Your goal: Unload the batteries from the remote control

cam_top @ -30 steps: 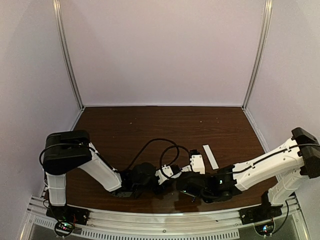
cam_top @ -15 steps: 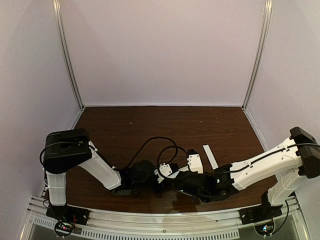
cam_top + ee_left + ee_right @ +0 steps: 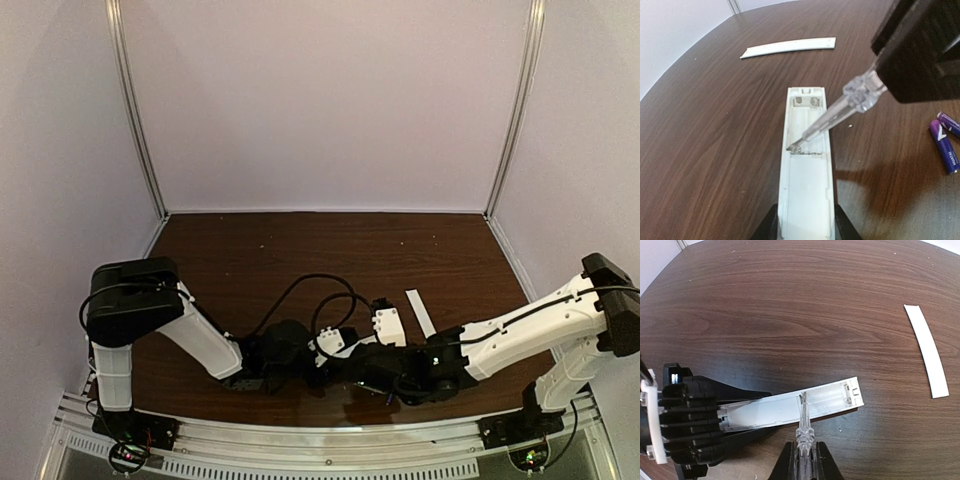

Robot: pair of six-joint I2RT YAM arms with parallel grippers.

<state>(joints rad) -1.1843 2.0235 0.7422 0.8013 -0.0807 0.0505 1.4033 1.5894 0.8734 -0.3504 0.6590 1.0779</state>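
table (image 3: 700, 150): wood-grain; remote control (image 3: 805, 195): white plastic; screwdriver (image 3: 837, 112): clear plastic

I see a dark brown wood table (image 3: 300, 245) with pale purple walls (image 3: 320, 100) on three sides, a shiny metal post (image 3: 135, 110) in each back corner, and a silver rail (image 3: 330, 445) along the near edge

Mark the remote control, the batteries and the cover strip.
remote control (image 3: 807, 192): left wrist view, white body below the open recess.
batteries (image 3: 943, 146): left wrist view, purple side of the fully visible cell.
cover strip (image 3: 788, 47): left wrist view, middle of the strip.
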